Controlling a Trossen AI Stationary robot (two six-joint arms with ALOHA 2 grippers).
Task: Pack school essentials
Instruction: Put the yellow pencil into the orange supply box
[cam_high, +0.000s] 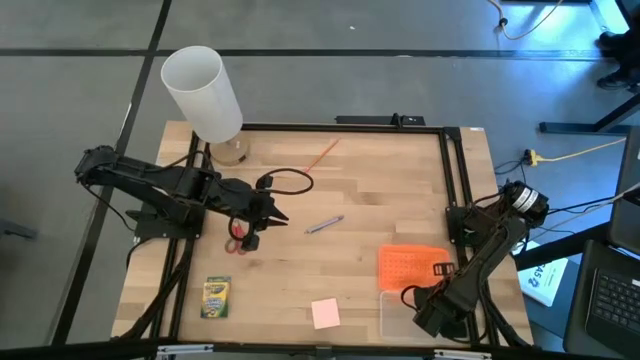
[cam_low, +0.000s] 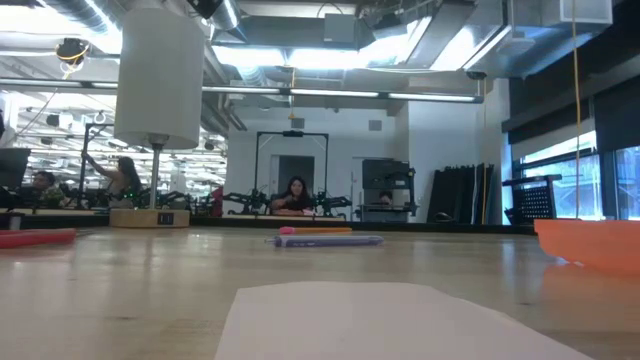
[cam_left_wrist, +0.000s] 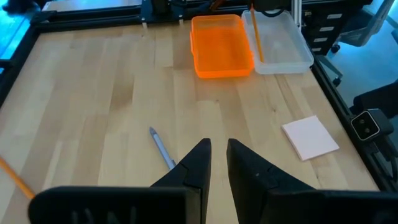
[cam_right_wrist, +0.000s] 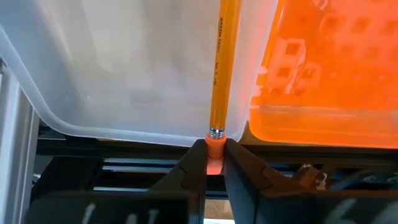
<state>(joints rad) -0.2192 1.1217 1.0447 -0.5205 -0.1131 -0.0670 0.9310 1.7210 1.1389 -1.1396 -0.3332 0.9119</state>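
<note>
- Currently the right gripper (cam_right_wrist: 213, 163) is clamping the eraser end of an orange pencil (cam_right_wrist: 221, 68), fingers closed tight on it; the pencil is lying out over the clear plastic box (cam_right_wrist: 124, 68).
- From overhead, the right gripper (cam_high: 437, 292) is sitting at the desk's front right corner, by the clear box (cam_high: 400, 315) and its orange lid (cam_high: 408, 266).
- Orange lid (cam_left_wrist: 221, 46) is lying flat beside the clear box (cam_left_wrist: 283, 43), the two touching along one long side; the held pencil (cam_left_wrist: 257, 37) is showing as a thin line over the box's near wall.
- Left gripper (cam_high: 272, 218) is hovering over the middle-left of the desk (cam_high: 380, 180), holding nothing; its fingers (cam_left_wrist: 196, 165) are standing slightly apart with a narrow gap.
- Blue-grey pen (cam_high: 324, 225) is lying on bare wood just beyond the left gripper's tips, nothing lying between them.
- Red-handled scissors (cam_high: 236, 243) are lying partly under the left arm, only the handles showing.
- Second thin pencil (cam_high: 322, 153) is resting diagonally towards the desk's back edge, well apart from both grippers.
- Crayon box (cam_high: 215, 297) is lying near the front left; pink sticky-note pad (cam_high: 325, 313) is at front centre, apart from it.
- Tall white cylinder (cam_high: 202, 93) is standing at the back left corner, clear of the left arm.
- At desk level, the pen (cam_low: 325, 240) is showing mid-desk, with people working in the room beyond.
</note>
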